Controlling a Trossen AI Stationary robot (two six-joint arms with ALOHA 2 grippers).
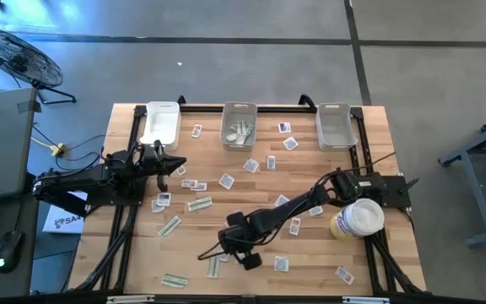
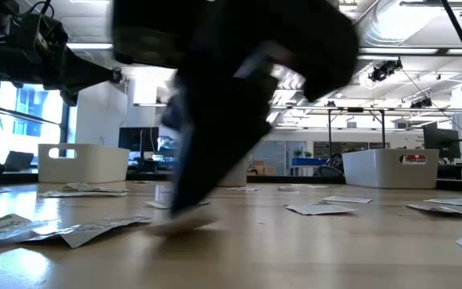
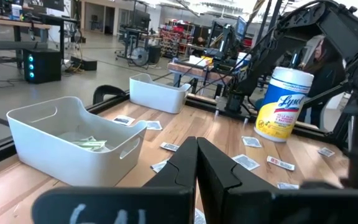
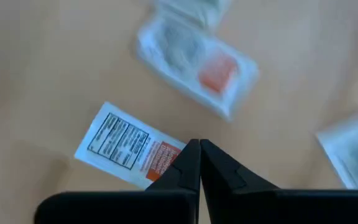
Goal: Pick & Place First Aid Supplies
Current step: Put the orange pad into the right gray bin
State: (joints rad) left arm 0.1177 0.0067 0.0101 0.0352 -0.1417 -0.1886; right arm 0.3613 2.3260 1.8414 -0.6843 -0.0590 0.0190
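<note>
On R wrist cam: gripper [image 4: 199,149] pinching packet [image 4: 129,151].

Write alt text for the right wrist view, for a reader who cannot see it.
The right gripper has its dark fingers shut on the red-printed edge of a white packet held just above the wooden table. Another white packet with an orange mark lies beyond it, apart.

"Lysol" on yellow-and-white tub [image 3: 283,104]; packet [image 4: 129,152] print too blurred to read.
</note>
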